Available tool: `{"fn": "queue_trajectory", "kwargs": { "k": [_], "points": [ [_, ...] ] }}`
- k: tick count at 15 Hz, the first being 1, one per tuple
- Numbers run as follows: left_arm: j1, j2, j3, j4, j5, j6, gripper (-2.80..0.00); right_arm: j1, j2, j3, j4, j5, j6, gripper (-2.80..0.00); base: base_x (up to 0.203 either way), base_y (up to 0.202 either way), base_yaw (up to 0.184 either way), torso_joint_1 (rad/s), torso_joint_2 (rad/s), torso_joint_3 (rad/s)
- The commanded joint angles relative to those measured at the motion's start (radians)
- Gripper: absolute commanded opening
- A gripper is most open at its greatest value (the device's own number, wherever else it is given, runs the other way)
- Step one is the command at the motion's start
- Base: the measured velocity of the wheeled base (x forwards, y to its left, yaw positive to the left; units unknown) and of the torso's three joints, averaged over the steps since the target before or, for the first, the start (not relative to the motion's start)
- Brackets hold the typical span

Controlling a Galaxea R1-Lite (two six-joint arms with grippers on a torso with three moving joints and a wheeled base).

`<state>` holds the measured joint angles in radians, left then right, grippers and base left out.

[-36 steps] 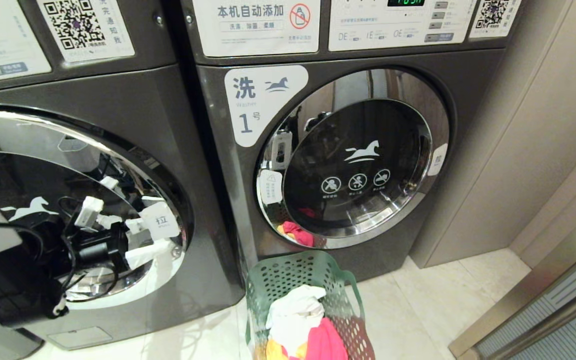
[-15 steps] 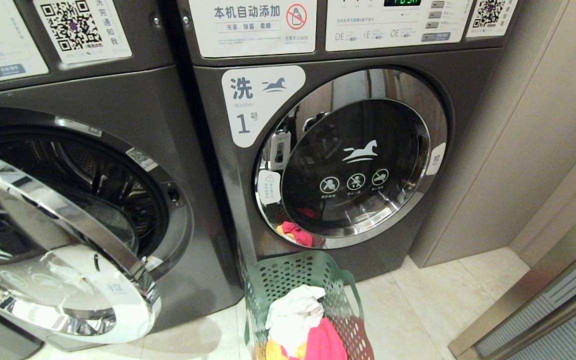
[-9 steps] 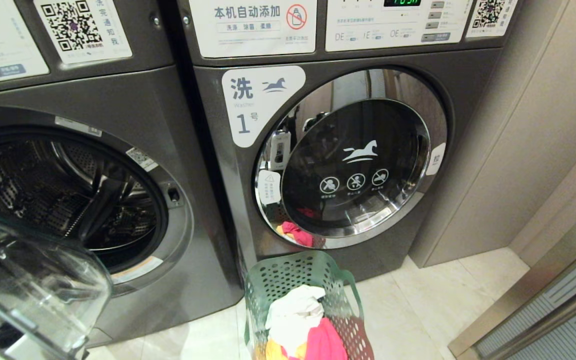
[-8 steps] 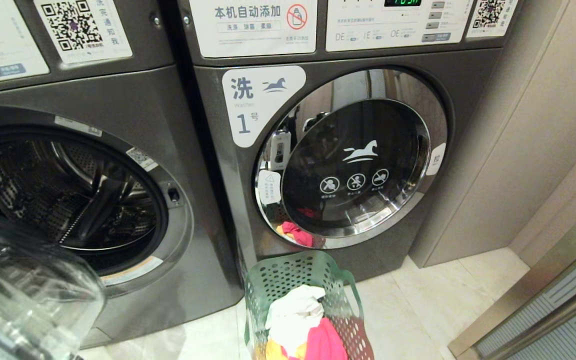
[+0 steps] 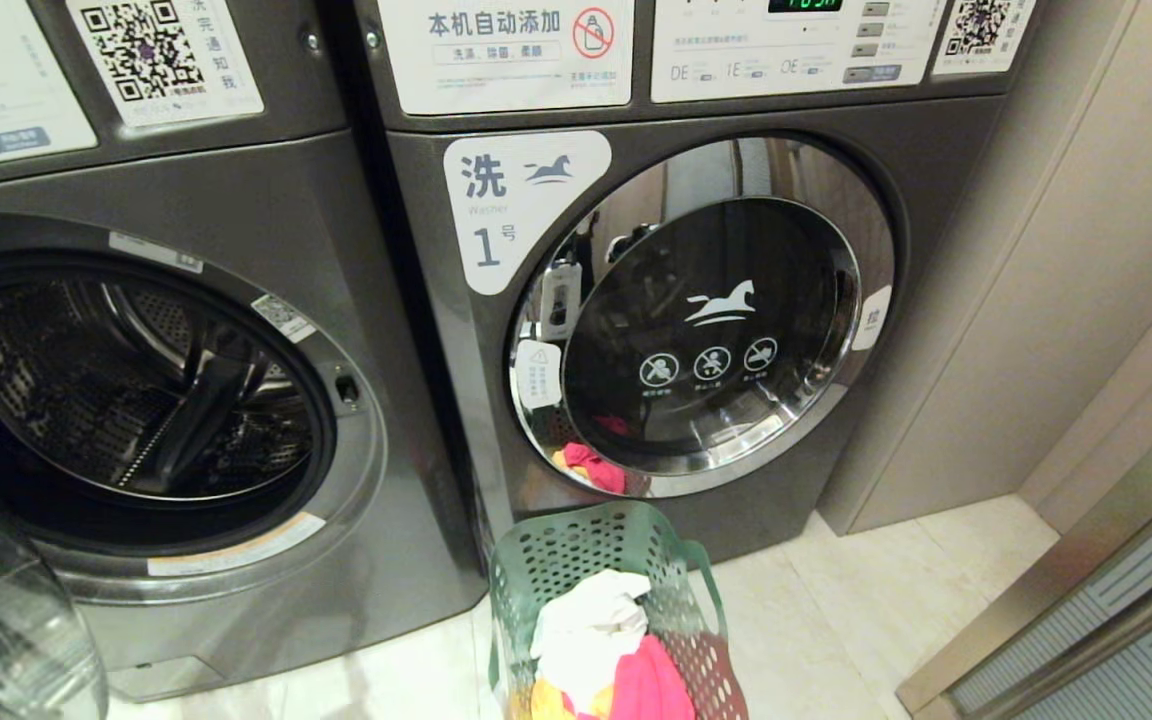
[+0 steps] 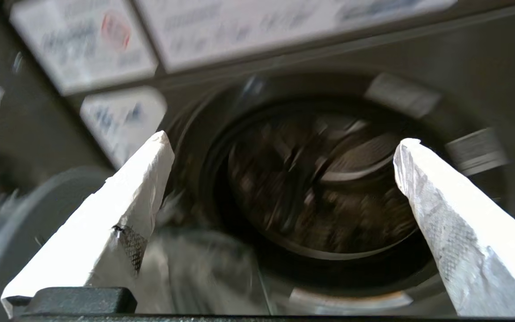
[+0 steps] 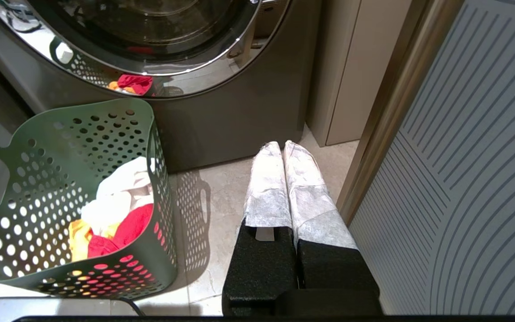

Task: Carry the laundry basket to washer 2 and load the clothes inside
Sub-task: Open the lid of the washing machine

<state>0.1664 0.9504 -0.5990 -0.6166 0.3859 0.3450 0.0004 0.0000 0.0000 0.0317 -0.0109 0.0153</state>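
Two washers fill the frame; washer 2 (image 5: pixel 146 400), at left, stands open. The basket (image 5: pixel 596 560) with clothes (image 5: pixel 601 640) sits bottom centre. Left claw (image 6: pixel 280 147) gapes wide and empty (right claw (image 7: pixel 283 147) pressed closed). Loading is next: reach down for a garment

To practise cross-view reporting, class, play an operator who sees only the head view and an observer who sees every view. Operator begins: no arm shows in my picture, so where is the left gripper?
Observer: The left gripper faces the open drum of washer 2, fingers wide apart, holding nothing.
Operator: And the right gripper?
Observer: The right gripper is shut and empty, over the floor beside the laundry basket, not touching it.
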Motion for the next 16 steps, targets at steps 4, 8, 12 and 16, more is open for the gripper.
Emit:
{"fn": "queue_trajectory", "kwargs": {
  "k": [4,8,12,16],
  "points": [
    [0.164,0.169,0.047,-0.009,0.436,-0.013,0.00,0.001,0.002,0.008,0.000,0.000,0.000,-2.80,0.000,0.000,0.000,0.000,0.00,0.000],
    [0.380,0.260,0.023,-0.020,0.569,-0.078,0.00,0.001,0.002,0.008,0.002,0.000,0.000,-2.80,0.000,0.000,0.000,0.000,0.00,0.000],
    [0.730,0.385,-0.005,-0.023,0.437,-0.144,0.00,0.001,0.002,0.008,0.000,0.000,0.000,-2.80,0.000,0.000,0.000,0.000,0.00,0.000],
    [0.909,0.497,-0.056,-0.023,0.366,-0.156,-2.80,0.000,0.002,0.008,0.000,0.000,0.000,-2.80,0.000,0.000,0.000,0.000,0.00,0.000]
  ]
}}
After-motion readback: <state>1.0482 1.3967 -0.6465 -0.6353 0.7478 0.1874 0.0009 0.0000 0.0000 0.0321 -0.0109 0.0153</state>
